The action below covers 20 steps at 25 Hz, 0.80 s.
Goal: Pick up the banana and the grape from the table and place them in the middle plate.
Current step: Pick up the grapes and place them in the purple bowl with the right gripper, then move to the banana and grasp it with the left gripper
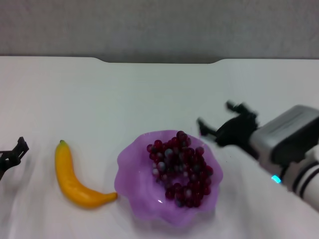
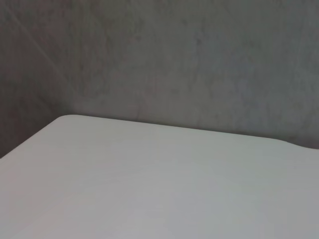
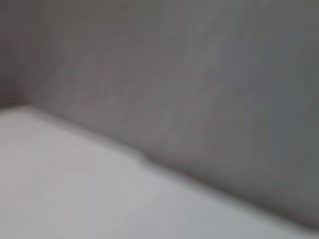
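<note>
Head view: the grape bunch (image 1: 180, 168) lies inside the middle plate (image 1: 137, 191), filling its centre and right half; the plate's left and near wall are bare. The plate sits on the white worktop (image 1: 124, 94), near the front edge of my view.

The banana (image 1: 75, 181) lies flat on the worktop just to the left of the plate, outside it. Its green stem tip points away from me; its other end curves toward the plate and nearly touches the scalloped rim.

My right gripper (image 1: 215, 119) hangs above the worktop just right of the plate, beyond the rim. Its two black fingers are spread wide apart with nothing between them.

My left gripper (image 1: 12, 154) is at the far left edge of the view, well apart from the banana. Only part of it shows; I cannot tell how far open it is.

Both wrist views: bare worktop and grey wall only.
</note>
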Each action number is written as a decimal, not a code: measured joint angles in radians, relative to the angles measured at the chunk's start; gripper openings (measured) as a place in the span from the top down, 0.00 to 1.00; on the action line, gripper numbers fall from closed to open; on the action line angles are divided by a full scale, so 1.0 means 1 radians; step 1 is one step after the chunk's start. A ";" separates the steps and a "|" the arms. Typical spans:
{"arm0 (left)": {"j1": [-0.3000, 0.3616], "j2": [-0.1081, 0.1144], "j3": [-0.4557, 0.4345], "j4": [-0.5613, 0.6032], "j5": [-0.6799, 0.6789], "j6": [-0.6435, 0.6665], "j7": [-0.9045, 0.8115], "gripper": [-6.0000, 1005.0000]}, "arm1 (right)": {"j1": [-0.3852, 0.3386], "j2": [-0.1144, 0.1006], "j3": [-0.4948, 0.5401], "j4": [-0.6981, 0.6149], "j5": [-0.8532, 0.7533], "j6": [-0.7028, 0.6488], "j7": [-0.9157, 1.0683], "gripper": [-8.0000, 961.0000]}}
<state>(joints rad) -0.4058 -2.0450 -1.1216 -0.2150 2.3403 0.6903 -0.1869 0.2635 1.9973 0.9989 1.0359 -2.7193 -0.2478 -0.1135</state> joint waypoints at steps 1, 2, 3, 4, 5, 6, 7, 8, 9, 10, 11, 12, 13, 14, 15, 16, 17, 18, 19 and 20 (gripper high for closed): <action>0.000 0.000 0.000 -0.001 0.001 0.000 0.001 0.18 | -0.008 0.000 0.013 -0.021 0.002 -0.069 0.000 0.06; 0.000 0.000 0.000 -0.004 0.003 0.001 0.002 0.18 | -0.015 0.000 0.019 -0.046 0.005 -0.130 0.009 0.06; 0.001 0.000 0.000 -0.004 0.004 0.001 0.002 0.18 | -0.020 0.000 0.020 -0.074 0.008 -0.194 0.023 0.06; 0.001 0.000 0.000 -0.005 0.004 0.001 0.001 0.18 | -0.025 0.001 0.022 -0.115 0.010 -0.267 0.048 0.06; 0.001 0.000 0.000 -0.005 0.005 0.002 0.000 0.18 | -0.028 0.003 0.026 -0.161 0.013 -0.341 0.078 0.06; 0.002 0.000 0.001 -0.006 0.005 0.003 -0.001 0.18 | -0.022 0.005 0.027 -0.238 0.017 -0.431 0.123 0.06; 0.002 0.000 0.001 -0.007 0.006 0.006 -0.002 0.18 | -0.012 0.007 0.027 -0.301 0.020 -0.500 0.170 0.06; 0.004 -0.001 0.002 -0.010 0.006 0.010 -0.002 0.18 | 0.010 0.008 0.026 -0.388 0.023 -0.577 0.229 0.06; 0.006 -0.001 0.003 -0.013 0.006 0.015 -0.003 0.18 | 0.031 0.009 0.023 -0.473 0.024 -0.643 0.299 0.06; 0.009 -0.002 0.005 -0.018 0.007 0.021 -0.003 0.18 | 0.049 0.009 0.021 -0.534 0.024 -0.693 0.364 0.06; 0.011 -0.002 0.005 -0.023 0.007 0.026 -0.003 0.18 | 0.065 0.010 0.024 -0.592 0.027 -0.729 0.430 0.06; 0.012 -0.003 0.008 -0.029 0.007 0.030 -0.003 0.18 | 0.078 0.011 0.027 -0.639 0.036 -0.747 0.479 0.06; 0.012 -0.003 0.013 -0.034 0.008 0.032 -0.003 0.18 | 0.086 0.012 0.029 -0.670 0.047 -0.753 0.515 0.06; 0.012 -0.003 0.024 -0.041 0.008 0.033 -0.006 0.18 | 0.096 0.012 0.028 -0.700 0.064 -0.754 0.546 0.06; 0.012 -0.003 0.033 -0.047 0.008 0.035 -0.009 0.18 | 0.102 0.012 0.025 -0.718 0.076 -0.754 0.563 0.06; 0.012 -0.002 0.045 -0.052 0.007 0.037 -0.013 0.18 | 0.107 0.012 0.022 -0.737 0.082 -0.753 0.570 0.06; 0.013 -0.002 0.055 -0.060 0.007 0.042 -0.017 0.18 | 0.111 0.012 0.021 -0.752 0.084 -0.749 0.572 0.06; 0.013 -0.002 0.063 -0.069 0.007 0.045 -0.022 0.18 | 0.114 0.013 0.021 -0.761 0.084 -0.744 0.569 0.06; 0.019 -0.002 0.082 -0.090 0.007 0.048 -0.027 0.18 | 0.116 0.014 0.020 -0.767 0.084 -0.729 0.566 0.06; 0.027 0.000 0.107 -0.122 0.008 0.050 -0.030 0.18 | 0.119 0.014 0.016 -0.769 0.083 -0.708 0.564 0.06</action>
<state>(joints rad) -0.3783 -2.0455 -1.0146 -0.3367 2.3481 0.7408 -0.2173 0.3821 2.0118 1.0153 0.2665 -2.6361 -0.9553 0.4505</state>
